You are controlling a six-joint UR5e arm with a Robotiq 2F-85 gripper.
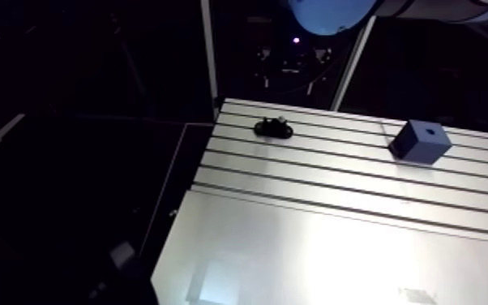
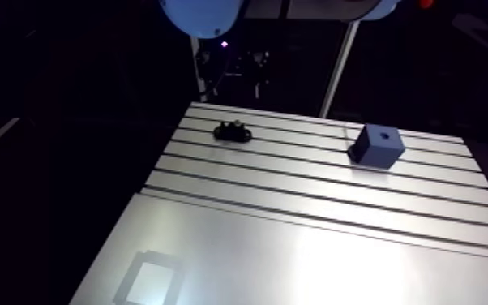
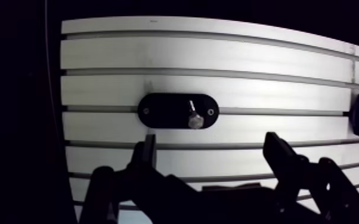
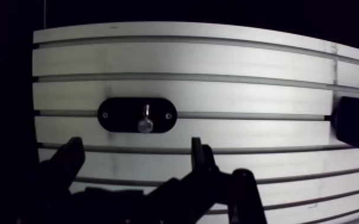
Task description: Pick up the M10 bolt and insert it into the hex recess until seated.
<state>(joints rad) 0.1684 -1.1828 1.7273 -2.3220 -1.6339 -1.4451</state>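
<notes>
A black oval holder plate (image 3: 164, 111) lies on the slotted aluminium table (image 3: 247, 59), with a silvery M10 bolt (image 3: 194, 119) standing in it a little off the middle. In the arm view the same holder (image 1: 272, 127) sits toward the table's far left. A dark blue block (image 1: 419, 142) with a small recess in its top stands at the far right; its edge (image 4: 358, 122) shows beside the gripper in the wrist view. My gripper (image 3: 210, 152) hangs above the table, a little short of the holder, open with nothing between its fingers (image 3: 146, 152).
The table's left edge (image 3: 59, 119) drops into darkness close to the holder. Long slots run across the table top. A smooth sheet (image 2: 296, 259) covers the near half of the table.
</notes>
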